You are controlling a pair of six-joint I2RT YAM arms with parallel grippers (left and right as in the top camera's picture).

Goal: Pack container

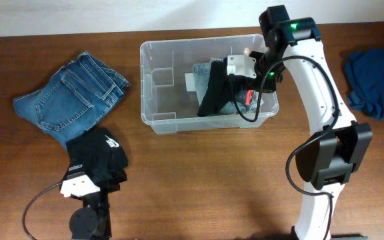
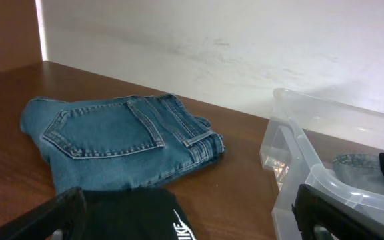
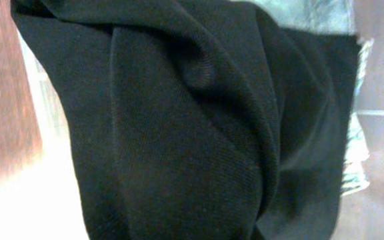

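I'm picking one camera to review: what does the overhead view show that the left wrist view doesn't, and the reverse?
Overhead only: the right hand shut on a black garment over the container, plus a blue cloth at far right. Left wrist only: the left hand with fingers spread open. Both: the folded jeans, the black logo shirt, and the container.

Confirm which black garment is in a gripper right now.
The plain black garment hanging from the right gripper into the container; the logo-printed black garment lies on the table by the open left gripper.
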